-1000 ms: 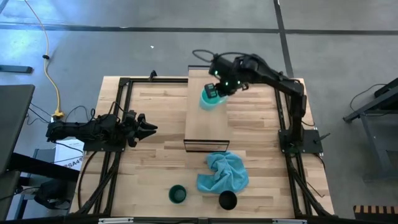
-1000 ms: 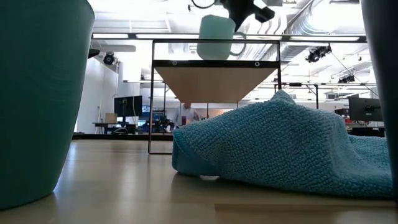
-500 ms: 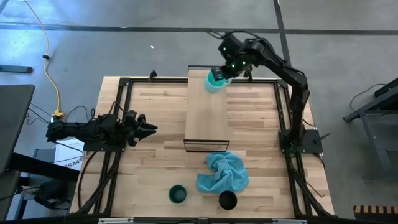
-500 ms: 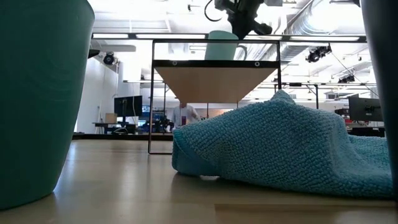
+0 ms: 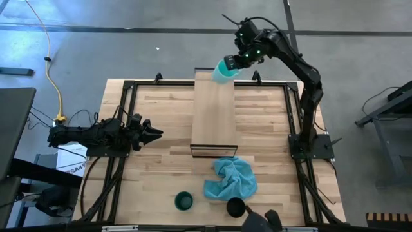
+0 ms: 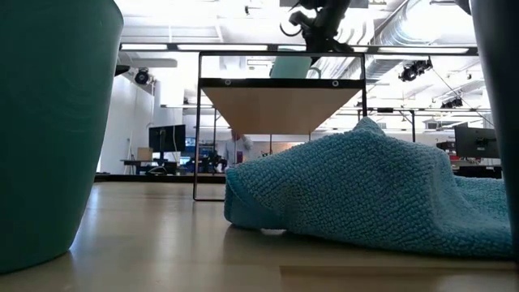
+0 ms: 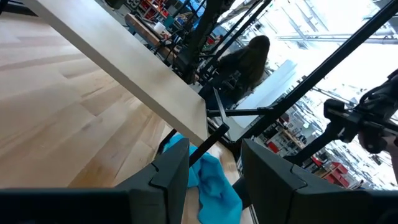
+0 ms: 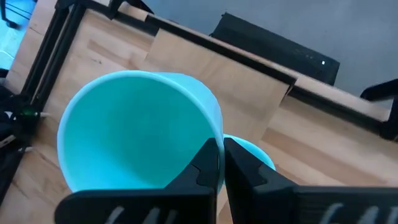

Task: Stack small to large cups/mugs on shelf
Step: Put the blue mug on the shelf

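the left gripper [image 5: 153,134] hangs well above the tabletop [image 5: 161,167] at the left side, fingers parted around nothing, well apart from the shelf [image 5: 214,116]. the dark green cup [image 5: 184,201] stands near the front edge, with the blue cloth [image 5: 232,178] beside it and the black cup [image 5: 235,207] further right. the right gripper [image 5: 233,64] pinches the rim of the turquoise mug [image 5: 223,71], holding it tilted at the far end of the shelf.
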Controlling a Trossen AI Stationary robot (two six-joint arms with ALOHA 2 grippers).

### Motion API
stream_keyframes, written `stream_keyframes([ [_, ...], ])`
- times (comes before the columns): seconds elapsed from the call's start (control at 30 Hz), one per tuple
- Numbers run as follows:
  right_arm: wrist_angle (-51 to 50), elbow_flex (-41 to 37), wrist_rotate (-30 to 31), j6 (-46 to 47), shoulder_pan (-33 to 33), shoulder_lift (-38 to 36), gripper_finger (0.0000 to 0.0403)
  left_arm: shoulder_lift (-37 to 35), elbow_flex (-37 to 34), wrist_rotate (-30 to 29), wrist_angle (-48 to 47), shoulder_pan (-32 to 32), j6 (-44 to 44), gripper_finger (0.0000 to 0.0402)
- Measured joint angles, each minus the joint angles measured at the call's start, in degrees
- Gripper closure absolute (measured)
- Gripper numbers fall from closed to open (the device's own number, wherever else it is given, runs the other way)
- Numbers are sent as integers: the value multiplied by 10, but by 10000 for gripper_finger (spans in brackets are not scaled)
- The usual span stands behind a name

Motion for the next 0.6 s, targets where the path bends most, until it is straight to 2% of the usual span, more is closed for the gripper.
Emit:
stream_keyframes([
  [0.43, 20, 0, -4, 19, 7, 40, 403, 0, 0, 0, 0, 0, -3, 266],
  [0.6, 18, 0, 21, 39, 11, 41, 403, 0, 0, -2, 0, 0, -3, 266],
])
